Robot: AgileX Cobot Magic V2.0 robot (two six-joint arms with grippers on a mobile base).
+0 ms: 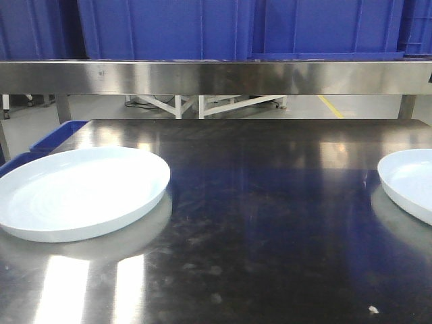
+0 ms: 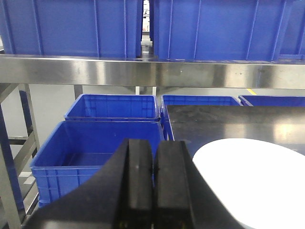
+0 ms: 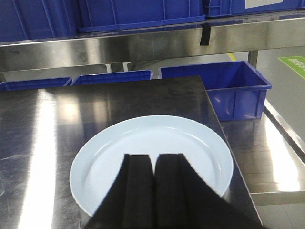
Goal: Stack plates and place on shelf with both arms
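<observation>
- Front cam: you get both plates flat on the table (image 1: pixel 270 223), well apart. The left plate (image 1: pixel 77 192) is at the left side. The right plate (image 1: pixel 412 182) is cut off by the frame's right edge.
- Same cam: the shelf (image 1: pixel 216 77) front rail runs across behind the table, w/ top crates (image 1: pixel 169 27) sitting on it. Grippers show only in the wrist cams.
- Left wrist cam: left gripper (image 2: pixel 153 191) fingers are pressed together w/ just a thin seam btwn them, nothing held. It sits off to the left plate's side, not over it; the plate lies to its lower right.
- This cam shows you the low crates (image 2: pixel 95 152), open-topped, beside the table's left edge and below the shelf rail.
- Right wrist cam: right gripper (image 3: pixel 153 191) is also closed tight and holds nothing. It hides the right plate's near rim; can't tell if it's touching.
- Only this cam gives you most of the right plate's outline, close to the table's right edge. A side crate (image 3: pixel 228 90) sits past that edge, lower down.
</observation>
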